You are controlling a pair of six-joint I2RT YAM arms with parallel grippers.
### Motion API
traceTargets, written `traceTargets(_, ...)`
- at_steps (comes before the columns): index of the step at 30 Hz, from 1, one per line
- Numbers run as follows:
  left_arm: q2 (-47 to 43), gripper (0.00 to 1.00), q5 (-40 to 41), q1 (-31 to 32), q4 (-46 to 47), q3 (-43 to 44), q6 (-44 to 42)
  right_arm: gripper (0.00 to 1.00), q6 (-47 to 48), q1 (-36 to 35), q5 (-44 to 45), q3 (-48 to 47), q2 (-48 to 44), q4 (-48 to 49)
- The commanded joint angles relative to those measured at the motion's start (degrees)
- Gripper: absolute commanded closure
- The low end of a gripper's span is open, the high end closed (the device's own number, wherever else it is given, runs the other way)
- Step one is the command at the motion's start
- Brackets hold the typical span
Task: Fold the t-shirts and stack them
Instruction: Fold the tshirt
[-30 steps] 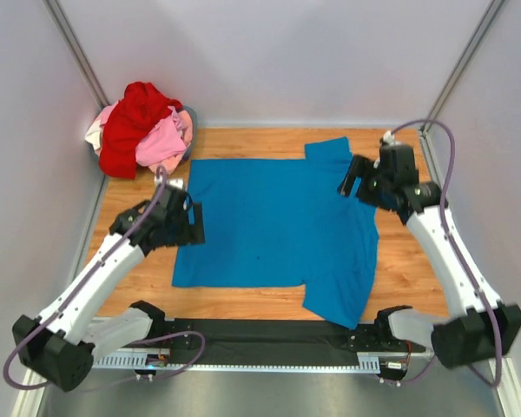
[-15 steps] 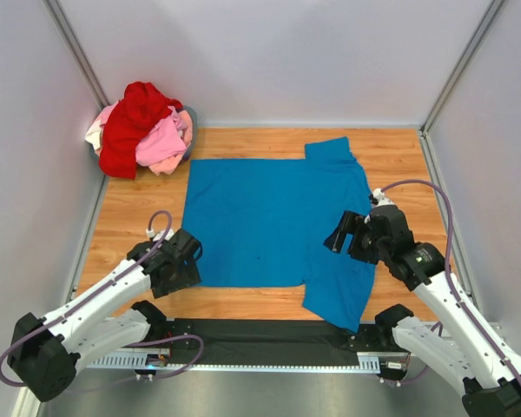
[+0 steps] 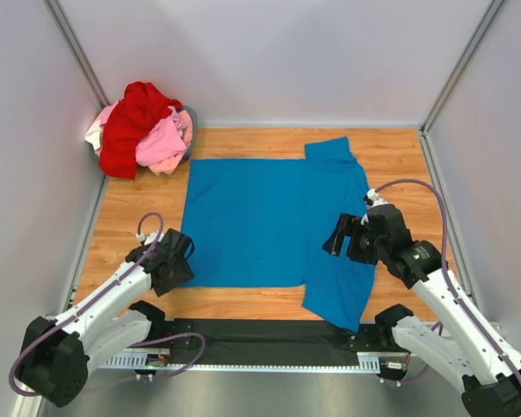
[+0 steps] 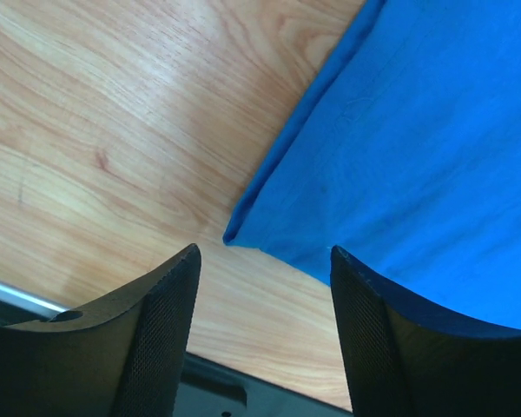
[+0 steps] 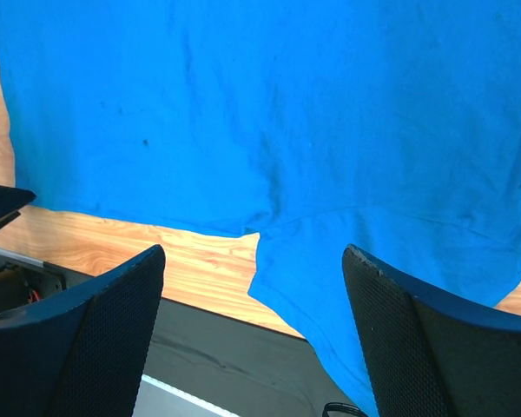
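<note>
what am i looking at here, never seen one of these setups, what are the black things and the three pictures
These are two robot arms bolted at the near edge of a wooden table. The wide picture looks down from above and behind them. The two close-ups come from a camera on each wrist, and the dark shapes at the bottom are that gripper's own two fingers.

A blue t-shirt lies spread flat on the table. A red shirt and a pink shirt lie heaped in the far left corner.

The left gripper is open over the blue t-shirt's near left corner. The right gripper is open above where its near sleeve meets the body. Neither holds anything.
</note>
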State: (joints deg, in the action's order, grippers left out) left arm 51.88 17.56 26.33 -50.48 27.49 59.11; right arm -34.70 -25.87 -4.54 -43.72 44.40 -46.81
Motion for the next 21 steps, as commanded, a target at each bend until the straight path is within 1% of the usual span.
traceTargets(1,1.56,0.32,0.98,-0.49,3.98,-1.82,-0.84,0.16,1.74,-0.32,-1.09,-1.36,1.21,0.93)
traceTargets(2,1.82,0.33,1.16,-0.49,4.33,-2.08,-0.84,0.16,2.0,-0.32,-1.09,-1.45,1.47,0.93)
traceTargets(3,2.08,0.37,1.33,-0.49,4.6,-2.17,-1.01,0.16,2.09,-0.32,-0.92,-1.54,1.48,0.84)
traceTargets(6,2.44,0.39,2.21,-0.49,4.77,-2.17,-1.37,0.17,2.35,-0.32,-0.65,-1.8,1.48,0.23)
traceTargets(8,2.79,0.44,2.48,-0.49,5.04,-2.26,-1.45,0.18,2.44,-0.32,-0.56,-2.15,1.48,-0.39)
traceTargets(10,3.14,0.51,2.65,-0.49,5.39,-2.35,-1.63,0.19,2.44,-0.32,-0.21,-2.33,1.21,-0.74)
traceTargets(11,3.14,0.52,2.83,-0.49,5.56,-2.35,-1.81,0.19,2.36,-0.32,-0.12,-2.33,1.04,-1.18)
traceTargets(16,3.76,0.68,2.92,-0.49,6.53,-2.44,-2.33,0.21,1.04,-0.32,-0.03,-1.02,-0.45,-3.11)
traceTargets(20,3.23,0.79,3.0,-0.57,7.15,-2.7,-3.04,0.22,-1.68,-1.9,0.32,-0.57,0.59,-7.5)
traceTargets(21,3.14,0.89,2.92,-0.57,7.32,-2.7,-3.12,0.22,-2.73,-3.99,0.23,-0.66,2.08,-8.12)
